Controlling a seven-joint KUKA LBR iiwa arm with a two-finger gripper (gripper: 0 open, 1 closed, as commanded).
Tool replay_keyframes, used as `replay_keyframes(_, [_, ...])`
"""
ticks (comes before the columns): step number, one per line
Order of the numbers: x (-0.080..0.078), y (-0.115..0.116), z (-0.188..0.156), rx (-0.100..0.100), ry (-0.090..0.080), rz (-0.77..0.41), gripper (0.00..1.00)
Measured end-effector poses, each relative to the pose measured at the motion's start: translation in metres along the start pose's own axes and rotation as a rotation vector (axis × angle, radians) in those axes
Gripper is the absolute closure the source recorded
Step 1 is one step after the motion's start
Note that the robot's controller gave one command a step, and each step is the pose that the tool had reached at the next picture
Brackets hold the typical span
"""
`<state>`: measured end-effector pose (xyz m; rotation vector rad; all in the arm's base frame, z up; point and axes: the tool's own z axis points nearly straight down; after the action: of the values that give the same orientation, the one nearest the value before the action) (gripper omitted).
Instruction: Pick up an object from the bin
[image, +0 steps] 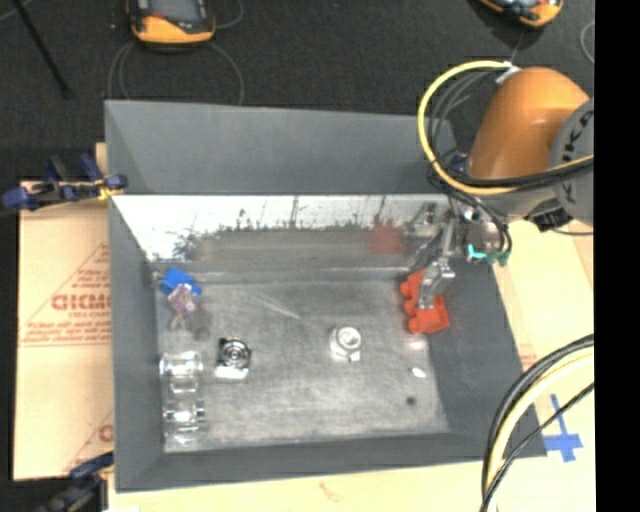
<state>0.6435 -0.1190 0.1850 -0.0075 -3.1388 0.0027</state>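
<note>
At the bin's right side: red block, directly under the end effector, partly covered by it; whether released or clenched cannot be told.

Gripper right of frame, over blocky piece; round cap centre; container lower left, clip behind it.

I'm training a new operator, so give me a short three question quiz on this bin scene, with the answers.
1. True or false: the gripper is over the red object near the bin's right wall.
2. Which lies nearest the bin's lower left corner in the view? A) clear plastic piece B) round silver cap C) blue piece
3. Fill in: the cover on the arm's wrist is ____.
Key: 1 true; 2 A; 3 orange.
</note>
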Motion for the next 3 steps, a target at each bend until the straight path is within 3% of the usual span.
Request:
replay_keyframes(1, [0.048, 0.045, 0.093, -0.003, 0.004, -0.054, 0.00])
replay_keyframes(2, [0.067, 0.085, 0.110, 0.004, -0.018, -0.115, 0.00])
replay_keyframes(3, [0.064, 0.085, 0.107, 0.003, -0.025, -0.117, 1.00])
